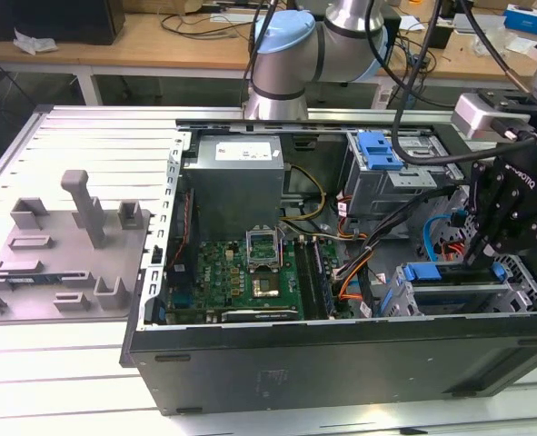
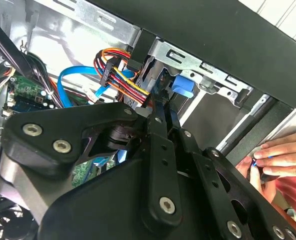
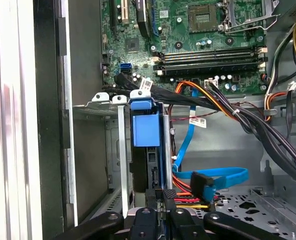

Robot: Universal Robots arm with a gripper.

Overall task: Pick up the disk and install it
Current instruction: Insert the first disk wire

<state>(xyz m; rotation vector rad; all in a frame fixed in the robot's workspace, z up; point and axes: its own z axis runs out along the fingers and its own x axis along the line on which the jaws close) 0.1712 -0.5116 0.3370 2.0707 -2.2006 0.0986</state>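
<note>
STEP: install, release phase | GRIPPER: black two-finger gripper is opening at the drive's rear edge | DISK: silver hard drive in blue plastic carrier stands on edge in the metal drive cage of the open computer case | NEXT: gripper needs to move away and leave the drive in place, clear of the blue data cable.

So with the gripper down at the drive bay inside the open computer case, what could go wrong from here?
1. The blue-framed silver disk sits in the grey metal drive bay; if the gripper catches it while moving away, it may shift.
2. The blue flat data cable and the orange, red and yellow wire bundle lie close to the black gripper and could snag.
3. A person's hand rests near the case edge, close to the arm.
</note>
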